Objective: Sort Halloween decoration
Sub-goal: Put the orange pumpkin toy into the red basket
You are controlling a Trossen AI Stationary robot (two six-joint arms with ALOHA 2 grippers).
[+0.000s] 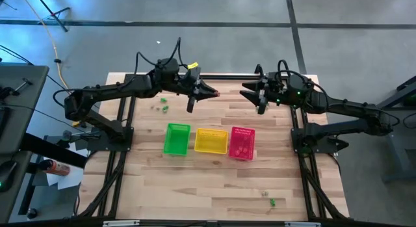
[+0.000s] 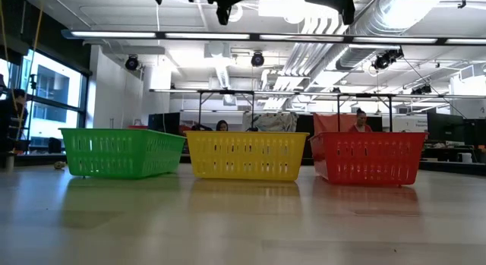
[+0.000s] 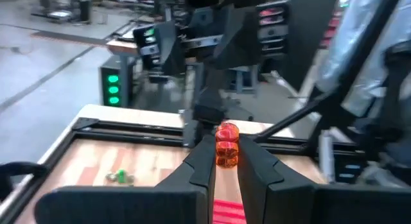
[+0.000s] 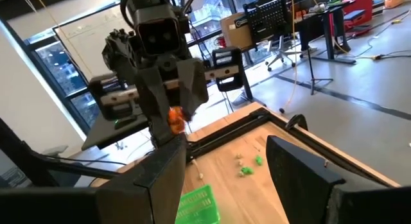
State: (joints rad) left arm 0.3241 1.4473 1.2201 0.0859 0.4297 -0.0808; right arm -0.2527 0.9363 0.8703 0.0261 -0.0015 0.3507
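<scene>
My left gripper (image 1: 215, 93) hangs high over the table's far middle, shut on a small orange-red trinket (image 3: 226, 146). The right wrist view shows that trinket (image 4: 176, 119) too. My right gripper (image 1: 245, 93) faces it from the right, a short gap away, open with nothing between its fingers (image 4: 225, 169). Loose green trinkets (image 1: 162, 105) lie on the table's far left, under the left arm, and others (image 1: 272, 201) near the front right. The green (image 1: 177, 138), yellow (image 1: 211, 141) and pink (image 1: 242, 143) baskets stand in a row at mid-table. My left gripper pinches the orange-red trinket's lower part (image 3: 225, 161) between its two fingertips. The fingers lie about level and point toward the table's right side, at the right gripper. The trinket stands out past the tips, lifted well clear of the table.
The baskets stand side by side on the wood (image 2: 243, 155), nearer the front than both grippers. The pink basket (image 1: 239, 149) is empty. Black frame rails (image 1: 299, 133) run along the table's sides. People sit in the room beyond the far edge.
</scene>
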